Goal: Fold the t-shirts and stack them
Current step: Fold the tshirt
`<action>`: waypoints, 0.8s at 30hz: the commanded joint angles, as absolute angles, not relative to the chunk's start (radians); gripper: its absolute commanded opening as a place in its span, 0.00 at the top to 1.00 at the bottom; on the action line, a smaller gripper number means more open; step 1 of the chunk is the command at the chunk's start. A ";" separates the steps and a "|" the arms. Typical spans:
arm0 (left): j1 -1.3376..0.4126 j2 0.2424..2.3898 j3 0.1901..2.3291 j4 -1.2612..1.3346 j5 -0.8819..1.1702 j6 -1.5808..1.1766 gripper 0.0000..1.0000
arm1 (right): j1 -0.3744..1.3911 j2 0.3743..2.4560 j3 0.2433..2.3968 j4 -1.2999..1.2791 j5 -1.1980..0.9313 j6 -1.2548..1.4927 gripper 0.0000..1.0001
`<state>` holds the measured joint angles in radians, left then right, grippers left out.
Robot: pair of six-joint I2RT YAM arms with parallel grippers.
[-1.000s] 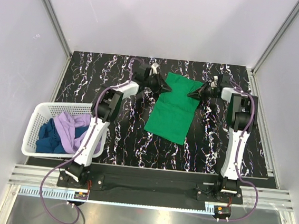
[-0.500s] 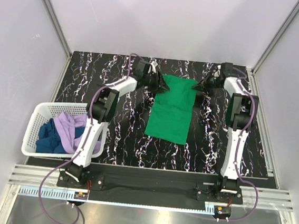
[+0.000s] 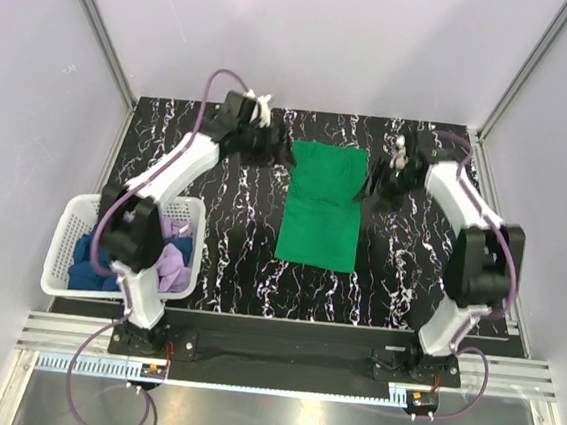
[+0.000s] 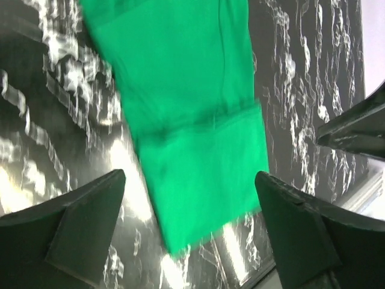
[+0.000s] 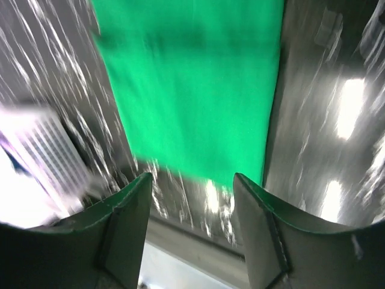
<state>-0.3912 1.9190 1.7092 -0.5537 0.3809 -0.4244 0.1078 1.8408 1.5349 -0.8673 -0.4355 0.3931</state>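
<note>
**Green shirt lies folded as both arms stand open-handed**

From my remote station, I see the green t-shirt (image 3: 321,206) lying flat in a long folded rectangle at the middle of the black marbled table (image 3: 229,258). Its length runs from the near side toward the far wall. The left gripper (image 3: 270,153) hangs just beside the shirt's far left corner, fingers spread wide and holding nothing. In the left wrist view, both dark fingertips (image 4: 78,211) stand well apart above the cloth, and a crosswise fold edge shows between them. The right gripper (image 3: 377,186) sits just off the shirt's right edge, its fingers also parted and empty. Its wrist view is blurred, yet green cloth shows plainly in the gap. At the table's near left, the white lattice basket (image 3: 58,241) holds the lilac t-shirt (image 3: 173,262) and the dark blue t-shirt (image 3: 88,262), both crumpled. The left arm crosses above the basket.
</note>
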 commanded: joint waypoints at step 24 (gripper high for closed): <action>-0.466 1.686 0.888 -0.311 0.480 -0.753 0.18 | 0.126 1.572 0.719 -0.426 -0.565 0.640 0.42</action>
